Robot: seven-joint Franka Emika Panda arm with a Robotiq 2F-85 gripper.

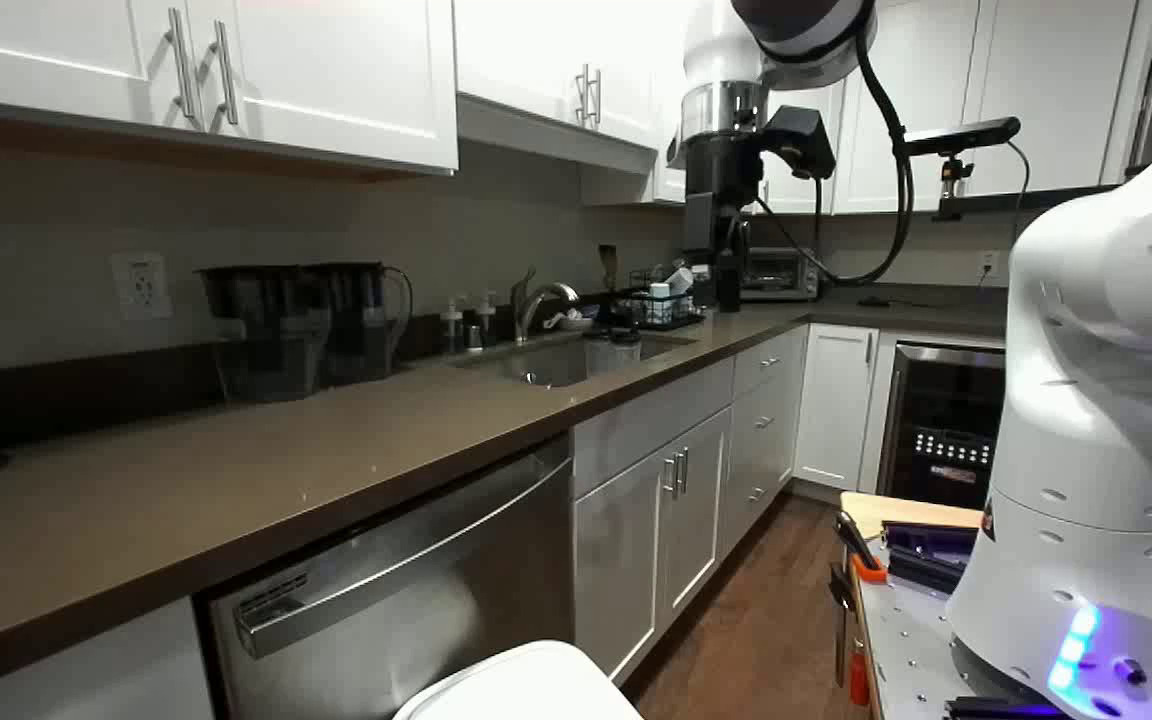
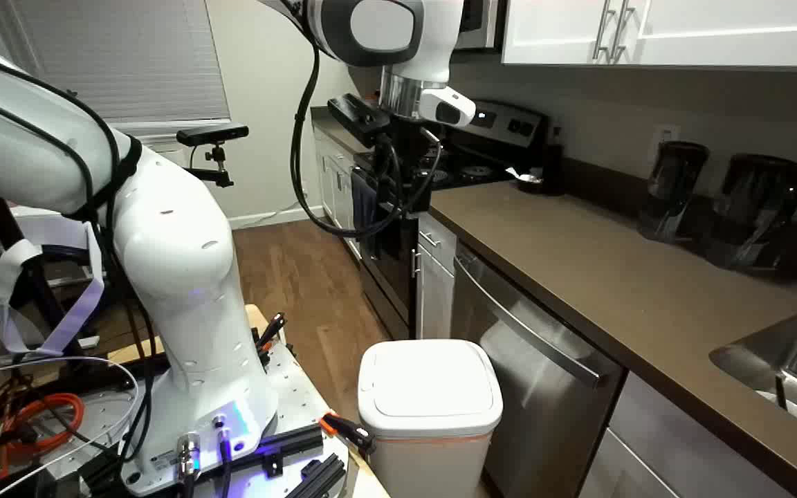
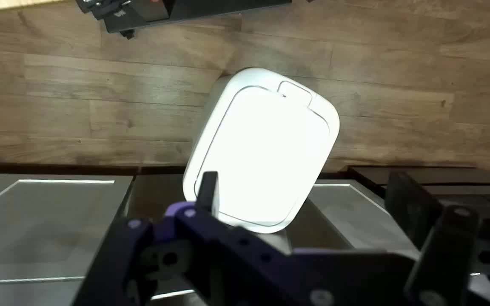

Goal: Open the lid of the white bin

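The white bin (image 2: 429,465) stands on the floor between the robot's table and the dishwasher. Its lid (image 2: 430,380) is down flat on top. In the wrist view the lid (image 3: 262,157) is glaring white, with a small outlined tab (image 3: 297,93) at its far end. A corner of the lid (image 1: 526,690) shows at the bottom of an exterior view. My gripper (image 3: 303,182) is open, its fingers wide apart with nothing between them. The gripper (image 1: 716,290) points down, high above the bin and not touching it. In an exterior view the gripper (image 2: 409,180) is dark and partly behind cables.
The steel dishwasher (image 2: 537,373) with its bar handle and the brown countertop (image 2: 578,263) border the bin. The robot's table (image 2: 301,387) with a black-and-orange tool (image 2: 350,430) is on its other side. Wood floor (image 3: 151,106) surrounds the bin. Cables (image 2: 301,166) hang by the wrist.
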